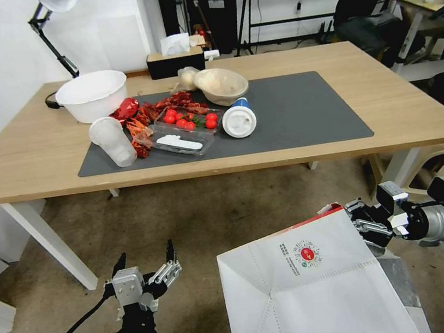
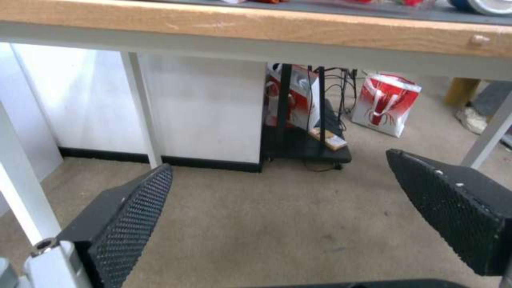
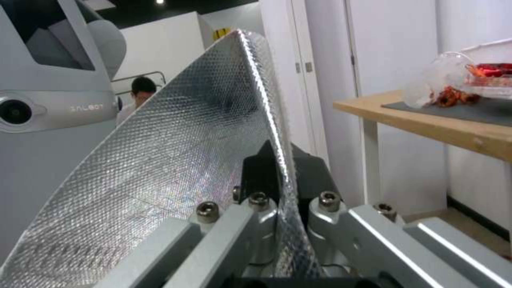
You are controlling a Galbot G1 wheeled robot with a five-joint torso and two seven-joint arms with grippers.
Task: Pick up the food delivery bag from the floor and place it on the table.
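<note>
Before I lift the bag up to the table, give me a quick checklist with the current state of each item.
1. Grip: right gripper is pinched shut on the foil-lined edge of the food delivery bag: ok.
2. Bag off the floor: its bottom is out of view: cannot tell.
3. Landing spot: right half of the dark mat on the table is bare: ok.
4. Left gripper is open, low beside the bag, apart from it: ok.
5. Clutter: cups, bowls and food trays crowd the mat's left half, so steer away: not ok.
</note>
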